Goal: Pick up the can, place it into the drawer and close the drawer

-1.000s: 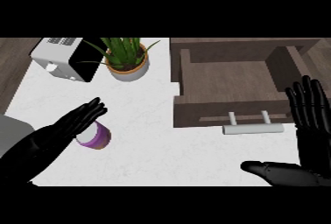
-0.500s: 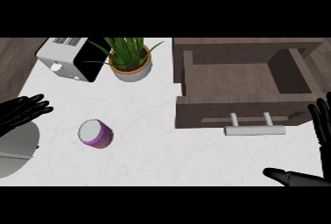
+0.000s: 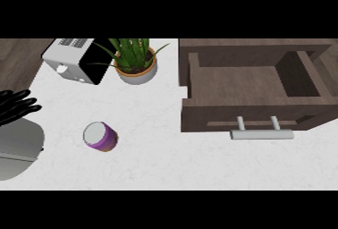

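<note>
Lying nearest, a separate object [image 3: 16, 152]: a grey bulk in the lower-left corner, overhanging the white tabletop [image 3: 171, 161].
Left hand [image 3: 16, 106]: at the left edge, just past the grey object. The fingers are spread and fairly straight, pointing right, and hold nothing. It is apart from the can.
Right hand: nowhere in view.
Can [image 3: 100, 136]: purple with a pale top, on the tabletop to the right of the left hand and well apart from the drawer. I cannot tell whether it stands quite upright. It has not been picked up, so by my judgement no step is done.
Open room: bare tabletop runs from the can across to the drawer front, with nothing between them.
Handle [image 3: 260, 133]: a pale bar jutting from the drawer front toward the near side. A low carry could catch on it.
Drawer [image 3: 251, 114]: pulled out and open at the top, with nothing visible inside. The walls rise on all sides, so the can would have to go in from above.
Left to do: grasp, carry right, lower in, push shut.
Far edge: the potted plant [image 3: 135, 67] and toaster [image 3: 73, 65] stand at the back left, clear of the likely path.
</note>
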